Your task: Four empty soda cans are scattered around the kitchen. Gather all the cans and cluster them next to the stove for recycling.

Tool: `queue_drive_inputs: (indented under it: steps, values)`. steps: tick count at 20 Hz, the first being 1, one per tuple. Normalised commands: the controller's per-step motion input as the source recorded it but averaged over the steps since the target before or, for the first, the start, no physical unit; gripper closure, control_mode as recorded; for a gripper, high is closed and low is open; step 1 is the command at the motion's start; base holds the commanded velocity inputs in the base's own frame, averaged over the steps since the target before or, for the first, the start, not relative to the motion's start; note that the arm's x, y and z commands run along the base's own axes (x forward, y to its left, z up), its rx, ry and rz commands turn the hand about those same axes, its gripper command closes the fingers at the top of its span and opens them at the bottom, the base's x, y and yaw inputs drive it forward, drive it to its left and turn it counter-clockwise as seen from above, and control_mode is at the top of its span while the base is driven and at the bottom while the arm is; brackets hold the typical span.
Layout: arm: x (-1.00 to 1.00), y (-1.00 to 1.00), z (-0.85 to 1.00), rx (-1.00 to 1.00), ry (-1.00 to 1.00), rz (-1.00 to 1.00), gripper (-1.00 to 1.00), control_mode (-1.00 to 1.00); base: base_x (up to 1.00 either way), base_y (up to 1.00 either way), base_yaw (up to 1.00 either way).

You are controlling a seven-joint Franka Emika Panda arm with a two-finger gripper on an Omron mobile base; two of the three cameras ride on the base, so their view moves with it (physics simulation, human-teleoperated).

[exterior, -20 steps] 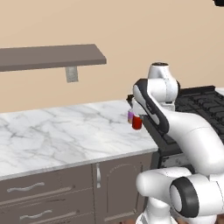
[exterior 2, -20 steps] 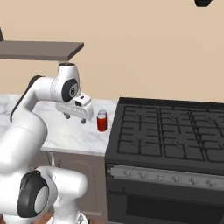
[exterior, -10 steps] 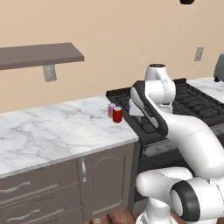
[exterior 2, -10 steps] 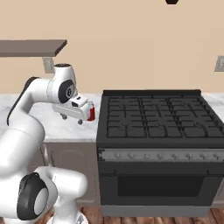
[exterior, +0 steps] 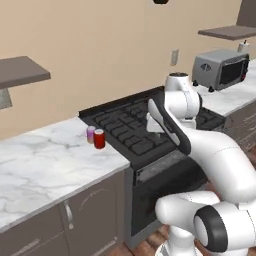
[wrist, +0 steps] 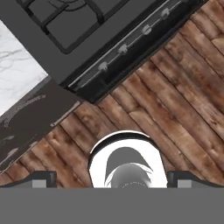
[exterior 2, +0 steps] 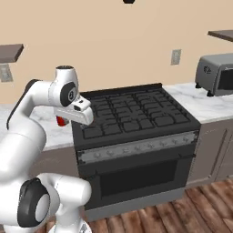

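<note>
Nearest, the fingers (wrist: pixel 112 186) are spread wide and carry nothing, pointing down at the wood-plank floor (wrist: pixel 175 96) in front of the stove (exterior 2: pixel 132 119). Beyond, on the marble surface (exterior: pixel 45 160) just left of the stove, a red soda can (exterior: pixel 99 139) stands upright with the purple-pink soda can (exterior: pixel 90 134) touching or just beside it; a red can (exterior 2: pixel 60 121) peeks from behind the hand. Farther right sits a toaster oven (exterior: pixel 220 68). Two cans seem unaccounted for; judging from here, the swinging arm could clip the clustered pair and topple them when more cans are delivered.
</note>
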Motion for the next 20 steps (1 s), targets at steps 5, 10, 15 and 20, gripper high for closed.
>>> queue_drive_inputs:
  steps: [5, 10, 15, 20]
  values:
    - [0.0, 0.0, 0.0, 0.0, 0.0, 0.0, -1.0, 1.0, -0.03, 0.09, -0.43]
    - [0.0, 0.0, 0.0, 0.0, 0.0, 0.0, -1.0, 1.0, -0.03, 0.12, -0.42]
    - [0.0, 0.0, 0.0, 0.0, 0.0, 0.0, -1.0, 1.0, -0.09, 0.24, -0.37]
    - [0.0, 0.0, 0.0, 0.0, 0.0, 0.0, -1.0, 1.0, -0.11, 0.26, -0.36]
